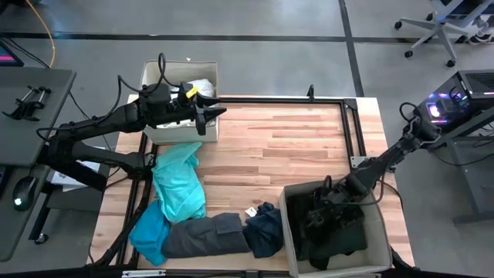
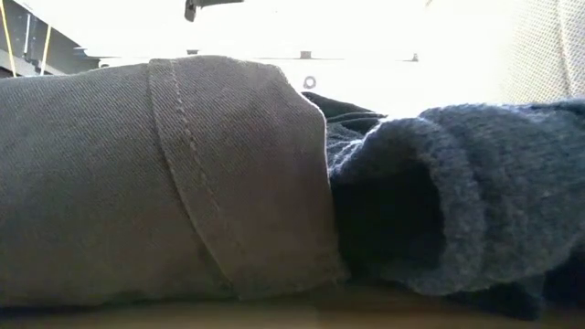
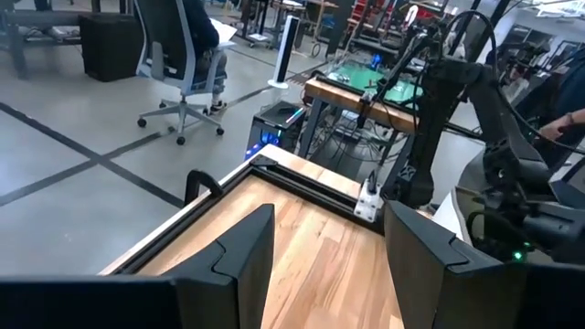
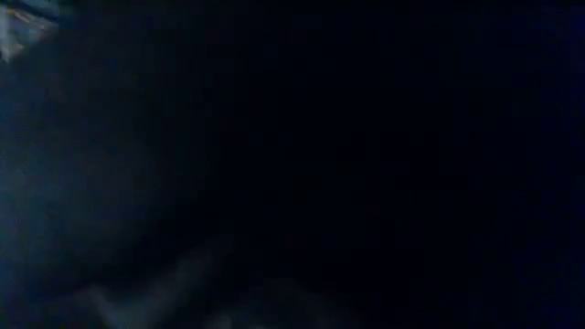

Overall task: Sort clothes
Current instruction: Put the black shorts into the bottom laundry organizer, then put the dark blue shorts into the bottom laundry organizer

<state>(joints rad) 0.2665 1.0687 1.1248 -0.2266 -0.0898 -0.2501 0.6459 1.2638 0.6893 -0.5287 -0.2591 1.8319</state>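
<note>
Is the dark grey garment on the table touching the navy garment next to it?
Touching. In the low view the dark grey garment presses against the navy garment with no gap; the high view agrees.

Both arms are dark, near-black, built of slim jointed links with black cables looped along them. The left gripper (image 1: 210, 116) has two flat, matte black fingers (image 3: 245, 260) and a yellow marking just behind it. The right gripper (image 1: 312, 220) is equally dark.
</note>
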